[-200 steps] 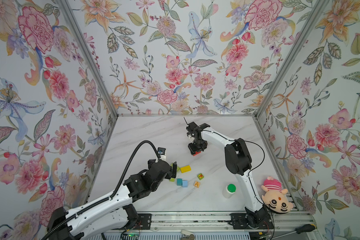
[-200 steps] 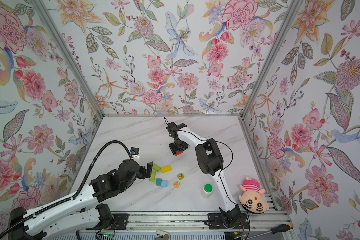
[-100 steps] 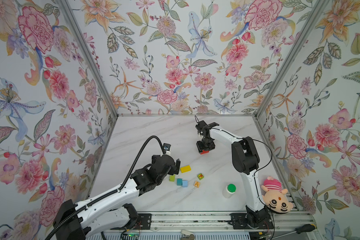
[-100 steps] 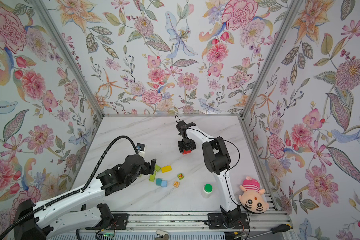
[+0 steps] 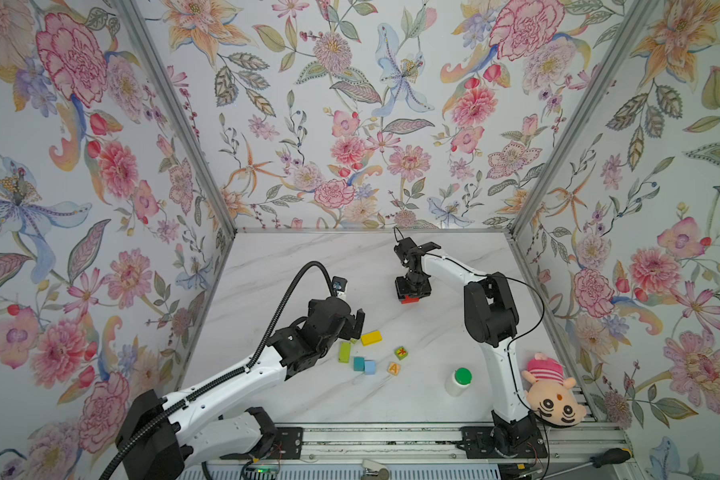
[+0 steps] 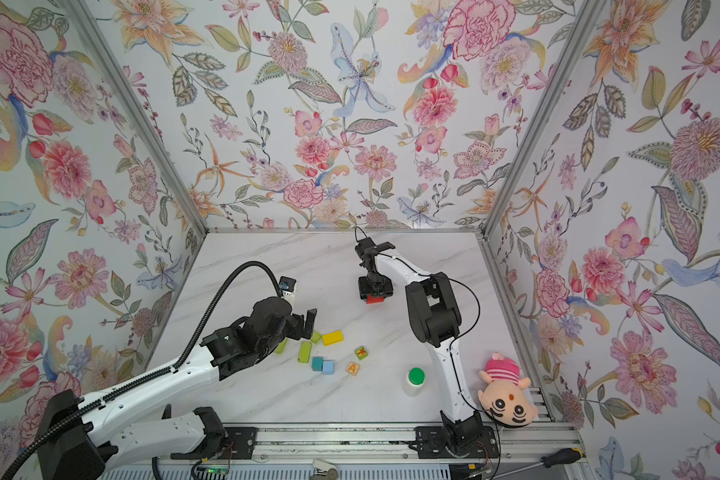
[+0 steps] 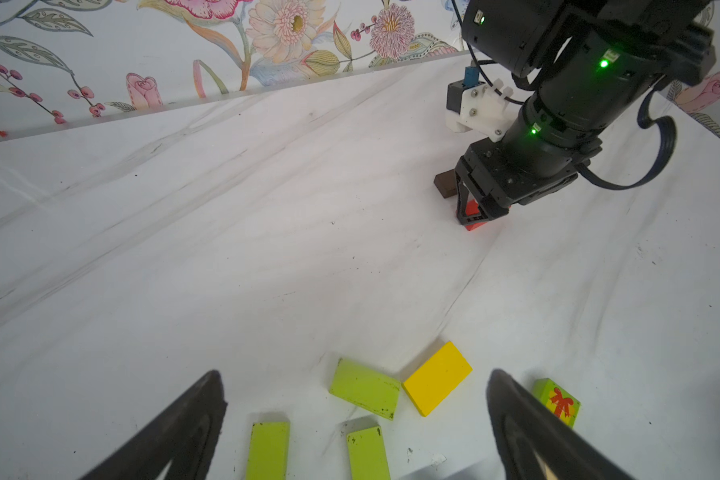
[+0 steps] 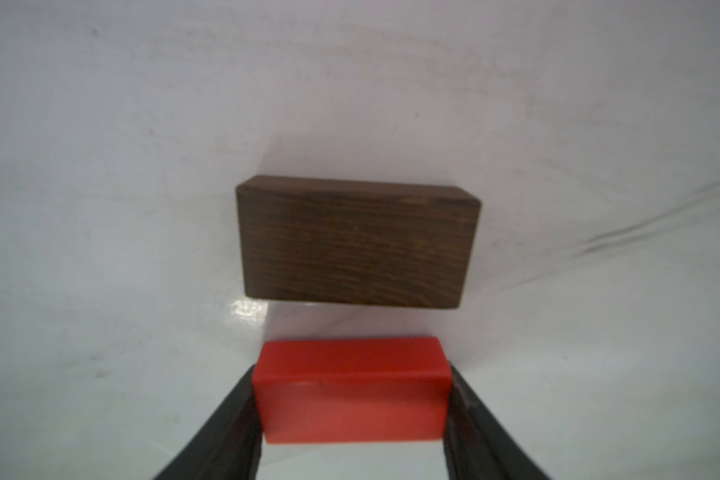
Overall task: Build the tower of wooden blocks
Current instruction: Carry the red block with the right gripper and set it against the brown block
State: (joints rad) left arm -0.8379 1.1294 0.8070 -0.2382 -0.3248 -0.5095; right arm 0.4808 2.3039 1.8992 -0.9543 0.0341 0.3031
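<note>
In both top views the right gripper (image 5: pixel 412 293) (image 6: pixel 375 293) points down at the middle of the white marble tabletop (image 5: pixel 292 266), closed partway on the red oblong wood block (image 5: pixel 408 299). The left gripper (image 5: pixel 356 327) hangs spread wide and empty over the loose blocks nearer the front. These are a yellow oblong block (image 5: pixel 371 337), a teal cube (image 5: pixel 358 363) touching a light-blue cube (image 5: pixel 369 367), a green cube with a red mark (image 5: pixel 400 353), and a tan cube (image 5: pixel 393 368) lettered "A".

In the left wrist view, the left gripper's fingers (image 7: pixel 200 415) stand far apart above three lime-green oblong blocks (image 7: pixel 364 388). Farther off, a dark brown wooden block (image 7: pixel 444 186) lies flat just beside the red one.

In the right wrist view, the right gripper's fingers (image 8: pixel 233 415) press the red block's (image 8: pixel 352 399) short ends. Its long axis runs parallel to the brown block's (image 8: pixel 356 245), with a narrow gap between them. Whether the red block touches the tabletop cannot be told.
</note>
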